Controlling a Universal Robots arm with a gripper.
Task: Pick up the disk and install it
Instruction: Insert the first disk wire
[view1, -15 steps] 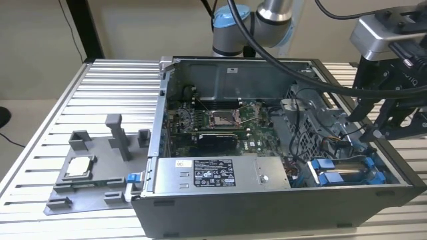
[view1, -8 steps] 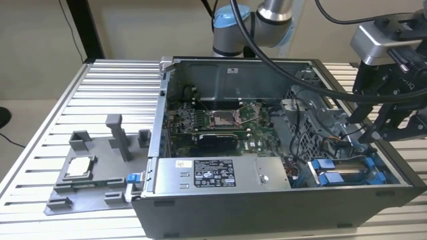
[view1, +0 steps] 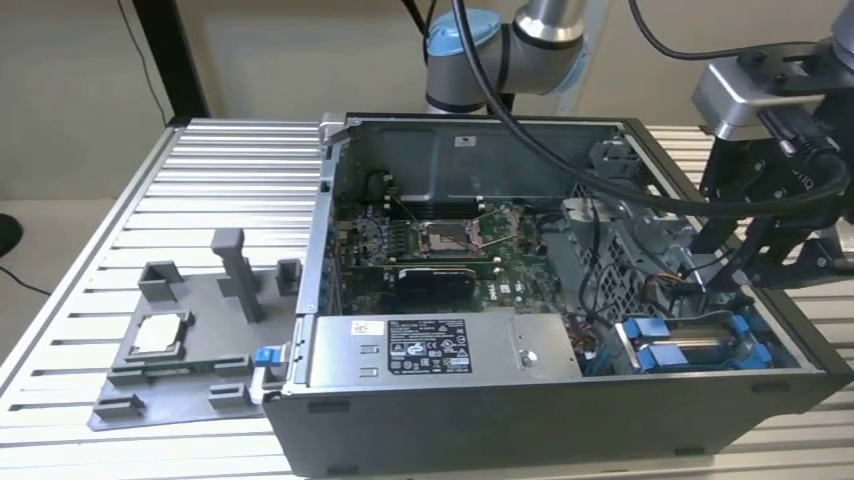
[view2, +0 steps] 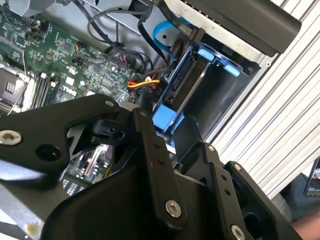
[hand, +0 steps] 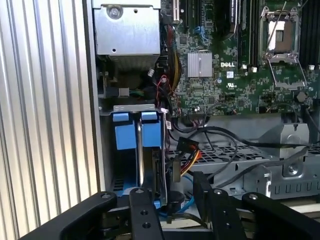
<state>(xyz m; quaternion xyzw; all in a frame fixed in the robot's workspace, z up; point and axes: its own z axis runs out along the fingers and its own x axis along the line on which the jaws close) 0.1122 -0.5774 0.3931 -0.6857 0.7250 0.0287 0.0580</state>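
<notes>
- The gripper hangs over the inner edge of the drive bay in the near corner of the open computer case, on the exterior view's right.
- Its fingers are spread wide and clamp nothing.
- The disk stands on edge in that bay, below the fingertips and off to one side, not between them.
- Its long axis runs along the exterior view's left-right line, and its blue tab end points left toward the grey power supply box.
- A second blue carrier sits just beside it.
</notes>
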